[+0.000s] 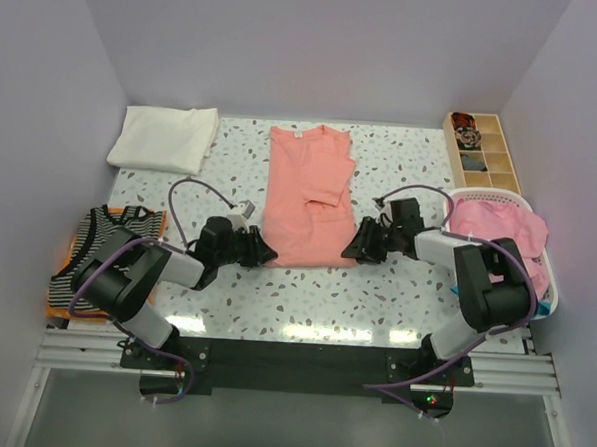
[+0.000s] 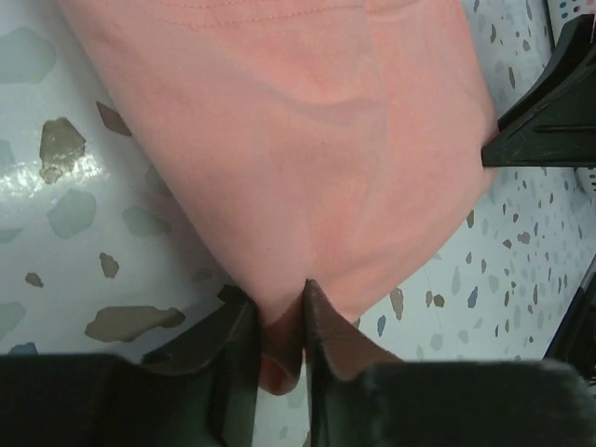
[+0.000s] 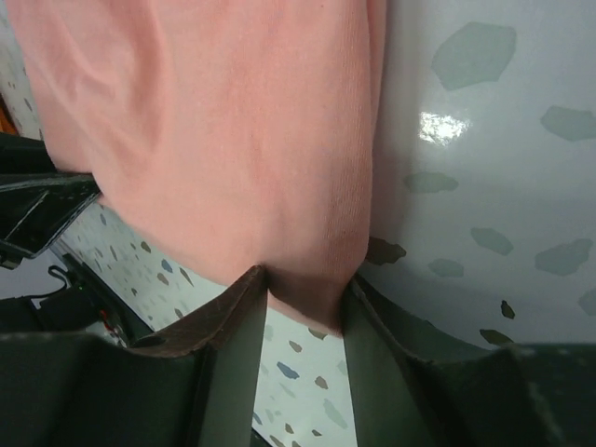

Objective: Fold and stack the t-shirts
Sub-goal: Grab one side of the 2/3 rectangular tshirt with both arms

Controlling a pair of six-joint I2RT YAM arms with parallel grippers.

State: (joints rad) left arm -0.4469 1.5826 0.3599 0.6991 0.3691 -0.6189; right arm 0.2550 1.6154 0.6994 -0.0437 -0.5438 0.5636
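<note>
A salmon-pink t-shirt [image 1: 308, 199] lies folded into a long strip in the middle of the table, neck label at the far end. My left gripper [image 1: 261, 250] is at its near left corner. In the left wrist view the fingers [image 2: 328, 326] are pinched on a fold of that hem [image 2: 279, 358]. My right gripper [image 1: 353, 248] is at the near right corner. Its jaws stand a little wider, and the cloth corner [image 3: 307, 298] fills the gap and touches both fingers. A white t-shirt [image 1: 164, 138] lies folded at the back left. A black-and-white striped one [image 1: 99, 248] lies at the left edge.
A white basket [image 1: 537, 258] holding pink cloth [image 1: 500, 232] stands at the right edge beside my right arm. A wooden compartment box [image 1: 481, 148] sits at the back right. The striped tee rests on something orange [image 1: 80, 244]. Purple walls close the table on three sides.
</note>
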